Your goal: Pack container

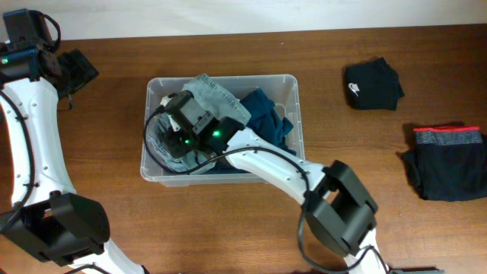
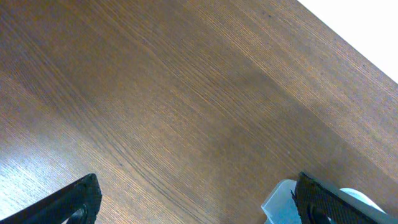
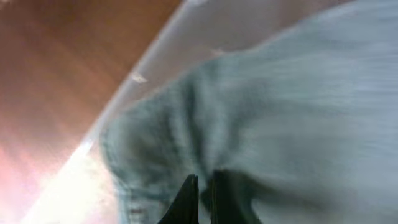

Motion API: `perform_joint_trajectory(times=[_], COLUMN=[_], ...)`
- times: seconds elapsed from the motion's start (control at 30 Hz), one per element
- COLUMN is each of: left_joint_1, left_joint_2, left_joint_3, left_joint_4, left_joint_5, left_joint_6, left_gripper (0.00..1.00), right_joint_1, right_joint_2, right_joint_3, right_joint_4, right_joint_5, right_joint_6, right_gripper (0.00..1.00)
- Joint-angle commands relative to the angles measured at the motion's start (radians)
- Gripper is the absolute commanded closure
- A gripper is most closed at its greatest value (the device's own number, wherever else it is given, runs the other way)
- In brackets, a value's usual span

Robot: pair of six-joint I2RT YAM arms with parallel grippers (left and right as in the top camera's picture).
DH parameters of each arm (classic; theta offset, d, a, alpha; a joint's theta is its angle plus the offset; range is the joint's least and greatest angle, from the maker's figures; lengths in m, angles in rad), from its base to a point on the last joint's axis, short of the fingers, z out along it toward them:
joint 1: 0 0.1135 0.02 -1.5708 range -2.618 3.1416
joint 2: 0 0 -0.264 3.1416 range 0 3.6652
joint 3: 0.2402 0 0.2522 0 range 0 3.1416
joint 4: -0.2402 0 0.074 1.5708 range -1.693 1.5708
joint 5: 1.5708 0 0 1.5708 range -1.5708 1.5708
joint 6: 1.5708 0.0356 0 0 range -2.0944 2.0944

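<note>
- The container (image 1: 298, 114) stands on the desk (image 1: 228, 228), left of centre in the overhead view, with its open side up.
- The right gripper (image 1: 176, 125) is inside the container at its left end. Its arm reaches in over the near rim from the lower right.
- In the right wrist view, the right gripper (image 3: 200, 194) has its fingers drawn close with only a slit between them. The tips are sunk in pale jeans (image 3: 280, 112). The view is blurred, so I cannot tell whether a fold is pinched.
- The jeans (image 1: 221, 95) fill the left and far part of the container. A teal garment (image 1: 266, 114) lies beside them at the right end.
- The left gripper (image 1: 76, 70) hangs over bare wood near the far left corner of the desk, clear of the container's left wall.
- In the left wrist view, the left gripper (image 2: 199, 202) is spread wide and holds nothing.
- The container's long axis runs left to right, parallel to the desk's far edge. A strip of bare wood lies between that edge and the far rim.
- There is bare desk in front of the container and to its right.
- A black garment with a white logo (image 1: 373, 84) lies well to the right. A dark folded garment with a red band (image 1: 445, 160) lies near the right edge.
</note>
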Motion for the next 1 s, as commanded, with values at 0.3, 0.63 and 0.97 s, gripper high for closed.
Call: perform_joint_trajectory(times=[0.3,0.63,0.97], left_joint_1=[0.0,0.0,0.0], left_joint_2=[0.004,0.004,0.004], left_joint_3=[0.006,0.006,0.006], left_joint_4=[-0.001,-0.001,-0.001], left_joint_5=[-0.004,-0.005,-0.005], left_joint_6=[-0.013,-0.013,-0.013], left_gripper=[0.01,0.01,0.01], right_joint_1=[-0.254,-0.278,-0.278], right_joint_2=[-0.089,0.023,0.081], right_joint_3=[-0.01,-0.01,-0.01], right_joint_4=[0.136,0.22,0.163], right_joint_5=[-0.043,-0.172,-0.141], right_joint_6=[-0.014,0.002,0.02], right_gripper=[0.96,0.96,0.96])
